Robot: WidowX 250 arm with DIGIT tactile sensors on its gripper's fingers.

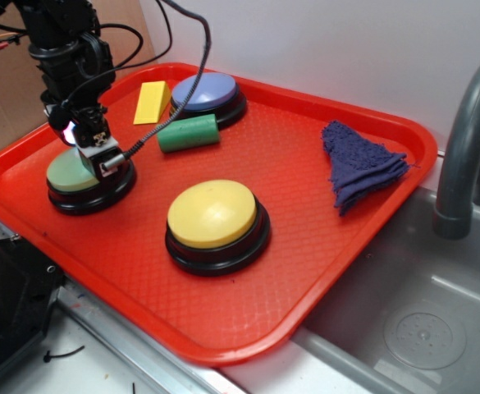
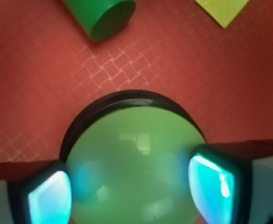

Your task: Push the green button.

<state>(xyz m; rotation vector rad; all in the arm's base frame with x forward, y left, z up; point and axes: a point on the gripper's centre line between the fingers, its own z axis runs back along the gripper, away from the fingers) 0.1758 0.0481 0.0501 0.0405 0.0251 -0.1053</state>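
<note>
The green button (image 1: 67, 175) sits at the left side of the red tray (image 1: 223, 351); it has a pale green dome on a black base. My gripper (image 1: 93, 156) is directly on top of its dome, pointing down. In the wrist view the green button (image 2: 136, 154) fills the lower middle. My gripper (image 2: 134, 191) is open, and its two cyan-lit fingers (image 2: 211, 182) stand on either side of the dome, over its left and right edges. Whether the tips touch the cap cannot be told.
On the tray are a larger yellow button (image 1: 212, 213), a blue button (image 1: 207, 92), a dark green cylinder (image 1: 189, 133) (image 2: 106, 16), a yellow wedge (image 1: 153, 102) (image 2: 225, 9) and a folded blue cloth (image 1: 361, 164). A sink (image 1: 436, 328) and grey faucet (image 1: 469, 148) lie to the right.
</note>
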